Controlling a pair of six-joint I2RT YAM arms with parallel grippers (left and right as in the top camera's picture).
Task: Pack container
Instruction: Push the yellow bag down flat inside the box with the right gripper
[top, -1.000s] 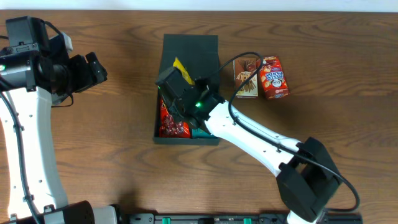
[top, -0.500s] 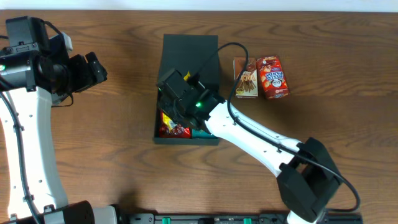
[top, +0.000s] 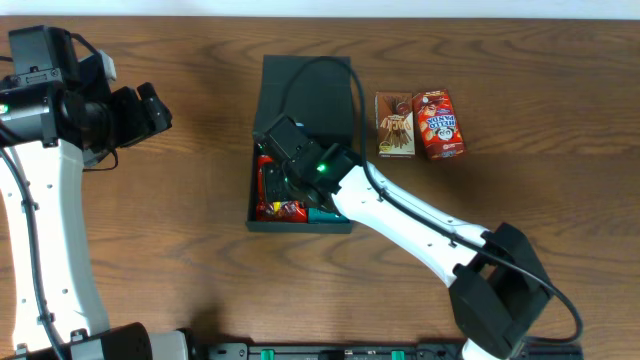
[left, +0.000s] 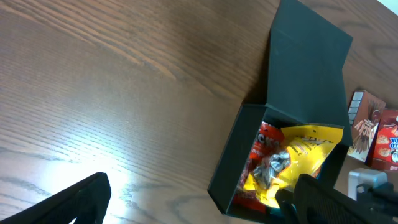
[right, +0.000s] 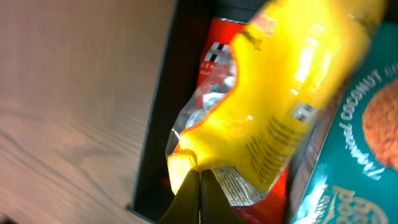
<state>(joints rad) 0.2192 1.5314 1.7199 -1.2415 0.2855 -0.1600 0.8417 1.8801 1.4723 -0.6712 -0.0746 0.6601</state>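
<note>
around: two snack boxes (top: 438, 123) at 3 o'clock of container (top: 305, 85)
right jaws: pinching yellow packet (right: 280, 118) inside container
left jaws: wide, empty

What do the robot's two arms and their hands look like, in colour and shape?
Both the left arm and the right arm have white tubular links with black joints. The left hand and the right hand are black and blocky. A black cable loops from the right arm, and a green light glows on its wrist.
</note>
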